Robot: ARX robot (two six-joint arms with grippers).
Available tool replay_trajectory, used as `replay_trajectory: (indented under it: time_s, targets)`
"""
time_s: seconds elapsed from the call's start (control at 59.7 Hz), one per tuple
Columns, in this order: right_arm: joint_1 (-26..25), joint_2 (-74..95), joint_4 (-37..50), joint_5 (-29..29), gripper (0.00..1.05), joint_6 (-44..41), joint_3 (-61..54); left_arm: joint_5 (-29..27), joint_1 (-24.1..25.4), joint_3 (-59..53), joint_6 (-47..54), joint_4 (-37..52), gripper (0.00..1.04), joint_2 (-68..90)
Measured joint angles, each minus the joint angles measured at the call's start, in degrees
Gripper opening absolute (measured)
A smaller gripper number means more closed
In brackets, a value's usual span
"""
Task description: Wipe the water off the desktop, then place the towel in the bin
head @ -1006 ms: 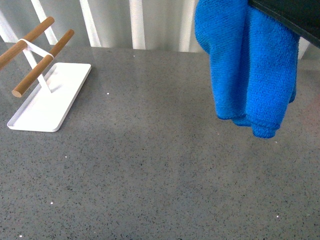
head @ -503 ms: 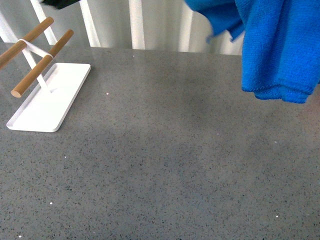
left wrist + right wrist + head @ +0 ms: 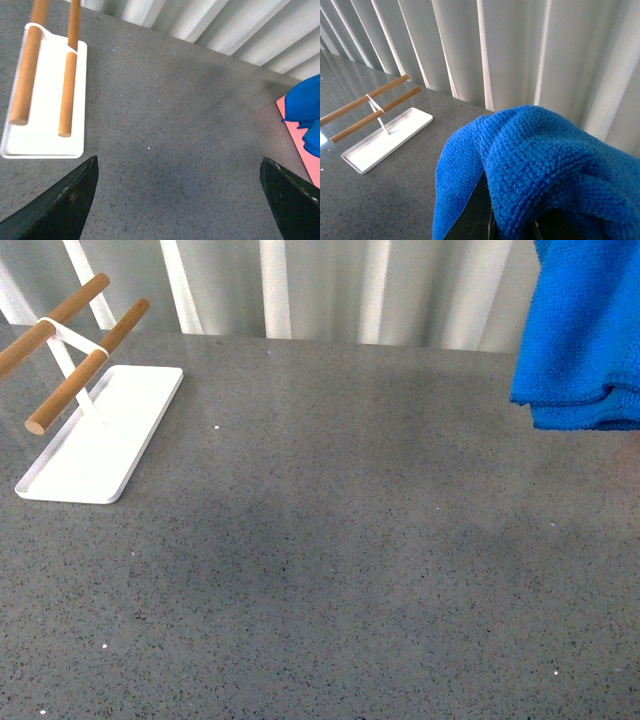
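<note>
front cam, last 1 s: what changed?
The towel swung right and slightly up, from hanging over the right-centre of the desktop to the frame's right edge, where it is partly cut off. It is still carried clear of the surface, not let go. The white tray and its wooden rails have not moved.

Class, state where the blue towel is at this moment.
In the front view the towel hangs in the air at the far right edge, lifted clear of the desktop and well away from the white tray on the left.
</note>
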Motion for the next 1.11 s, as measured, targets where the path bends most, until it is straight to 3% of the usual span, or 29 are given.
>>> replay_trajectory:
  time_s: [0.318, 0.352, 0.402, 0.436, 0.52, 0.872, 1.106]
  targets:
    - [-1.3, 0.7, -0.8, 0.2, 0.04, -0.3, 0.0, 13.3, 18.3, -1.9, 8.5, -19.5, 0.98, -21.5]
    - [-1.3, 0.7, -0.9, 0.2, 0.04, -0.5, 0.0, 12.9, 19.4, -2.5, 8.9, -18.2, 0.96, -22.6]
    - [-1.4, 0.7, -1.0, 0.2, 0.04, -0.6, 0.0, 5.7, 20.2, -7.0, 9.0, -7.1, 0.88, -25.7]
    - [-1.4, 0.7, -1.0, 0.2, 0.04, -0.6, 0.0, 1.8, 19.7, -11.2, 9.0, 1.1, 0.8, -28.3]
    - [-1.5, 0.8, -1.3, 0.5, 0.04, -0.7, 0.0, -4.1, 17.0, -16.5, 9.0, 10.4, 0.66, -32.5]
    - [-2.2, 0.8, -1.7, 0.2, 0.04, -1.0, 0.0, -17.9, 2.3, -24.5, 9.0, 10.0, 0.03, -42.9]
    - [-1.8, 0.0, -2.8, 0.1, 0.04, -1.1, 0.0, -22.4, -2.8, -26.8, 9.1, 6.0, 0.03, -48.7]
